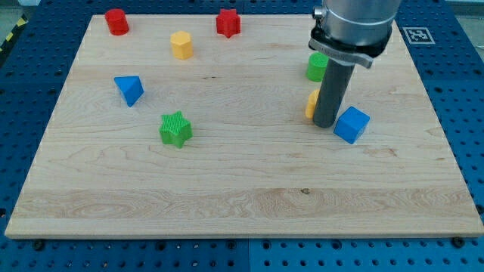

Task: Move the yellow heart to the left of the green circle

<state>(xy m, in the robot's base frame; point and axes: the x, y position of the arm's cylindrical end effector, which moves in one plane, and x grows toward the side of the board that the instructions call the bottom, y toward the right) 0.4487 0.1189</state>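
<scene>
The yellow heart [311, 103] is mostly hidden behind my rod; only a yellow sliver shows at the rod's left edge. The green circle [316, 66] sits just above it, partly hidden by the arm. My tip [325, 125] rests on the board right against the yellow heart, on its right side and slightly below it. The blue cube [352, 125] lies just right of the tip.
A green star [175, 129] and a blue triangle [129, 90] lie in the left half. A yellow hexagon [181, 45], a red cylinder [116, 22] and a red star [228, 23] lie along the top of the wooden board [227, 204].
</scene>
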